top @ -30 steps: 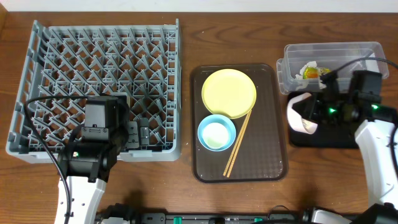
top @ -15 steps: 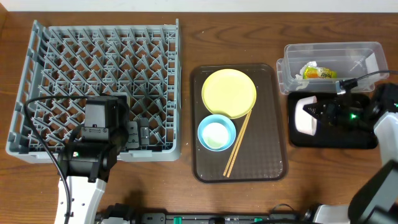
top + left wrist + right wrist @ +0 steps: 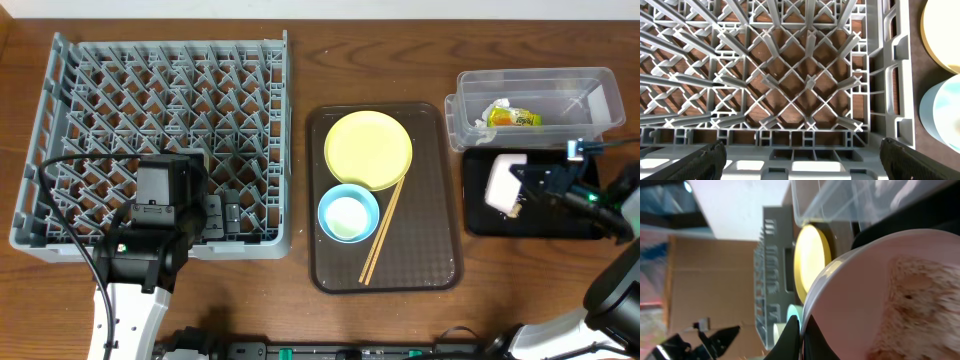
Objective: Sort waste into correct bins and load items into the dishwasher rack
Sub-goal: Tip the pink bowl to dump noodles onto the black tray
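At the frame's right, the right hand (image 3: 532, 183) is pinching the pinkish-white bowl (image 3: 502, 184) by its rim, holding it on its side directly above the black tray (image 3: 540, 222). The left hand (image 3: 218, 214) is hanging spread at lower left, well apart.

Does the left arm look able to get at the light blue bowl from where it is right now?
Probably yes. The left pincer hangs open over the dishwasher rack's corner nearest the light blue bowl, which sits uncovered on the brown tray; the yellow plate and the chopsticks lie close beside it.
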Available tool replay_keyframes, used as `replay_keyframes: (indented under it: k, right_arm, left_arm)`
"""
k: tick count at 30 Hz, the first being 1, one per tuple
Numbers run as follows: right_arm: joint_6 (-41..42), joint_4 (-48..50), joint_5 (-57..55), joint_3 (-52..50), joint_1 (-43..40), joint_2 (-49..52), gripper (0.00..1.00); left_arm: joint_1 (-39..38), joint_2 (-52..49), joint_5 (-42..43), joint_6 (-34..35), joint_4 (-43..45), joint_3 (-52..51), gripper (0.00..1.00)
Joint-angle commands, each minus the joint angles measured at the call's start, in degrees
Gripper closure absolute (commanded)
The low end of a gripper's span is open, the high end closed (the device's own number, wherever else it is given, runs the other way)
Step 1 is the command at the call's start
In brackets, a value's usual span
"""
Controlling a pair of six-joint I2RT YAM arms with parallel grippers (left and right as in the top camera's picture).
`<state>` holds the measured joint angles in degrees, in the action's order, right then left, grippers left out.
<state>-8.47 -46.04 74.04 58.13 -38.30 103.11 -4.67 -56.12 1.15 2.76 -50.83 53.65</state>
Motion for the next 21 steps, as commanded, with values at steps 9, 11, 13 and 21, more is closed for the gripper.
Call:
replay_keyframes:
  k: [9, 11, 13, 21]
  right_arm:
    - [9.4, 12.1, 10.5, 0.9, -9.3, 2.0, 0.99]
    - [12.7, 15.3, 10.7, 0.9, -10.6, 2.0, 0.99]
    - [15.2, 18.5, 11.9, 0.9, -11.8, 2.0, 0.99]
    - [19.1, 20.9, 11.9, 0.9, -10.2, 2.0, 0.99]
  left_arm:
    - [-0.2, 0.0, -0.1, 0.1, -0.1, 1.0, 0.0]
    - [-0.2, 0.0, -0.1, 0.1, -0.1, 1.0, 0.0]
    - [-0.2, 0.0, -0.1, 0.1, -0.1, 1.0, 0.0]
    - [-0.2, 0.0, -0.1, 0.1, -0.1, 1.0, 0.0]
